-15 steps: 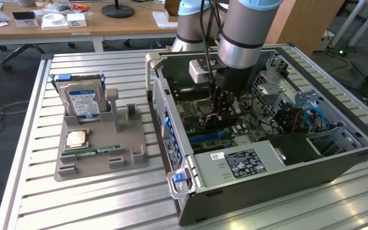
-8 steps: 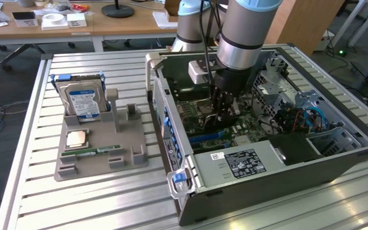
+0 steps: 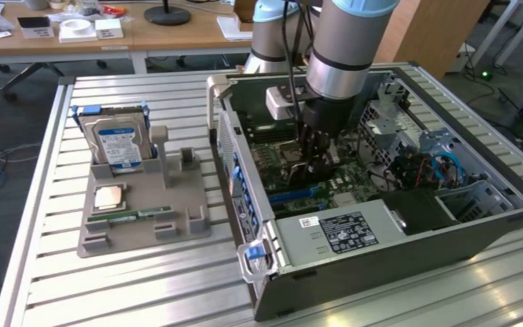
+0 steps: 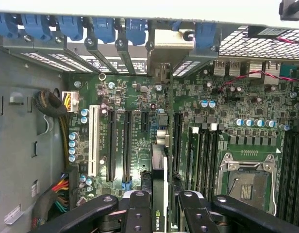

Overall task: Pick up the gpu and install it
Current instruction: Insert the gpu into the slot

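The gpu (image 4: 159, 174) is a thin dark card seen edge-on, with a green logo on its near end. My gripper (image 4: 161, 204) is shut on it, one black finger (image 4: 139, 208) pressing each face. The card stands upright over the long black expansion slots (image 4: 126, 145) of the green motherboard (image 4: 227, 107), and its silver bracket (image 4: 171, 43) sits at the case's rear openings. I cannot tell whether its lower edge is in a slot. In the exterior view my gripper (image 3: 321, 163) reaches straight down into the open computer case (image 3: 271, 225).
A grey parts holder (image 3: 144, 225) on the slatted table at the exterior view's left carries a blue-labelled hard drive (image 3: 116, 144), a processor chip (image 3: 109, 197) and a green memory stick (image 3: 130, 214). Inside the case are an empty processor socket (image 4: 249, 182), blue slot clips (image 4: 103, 26) and a power supply (image 3: 353, 231).
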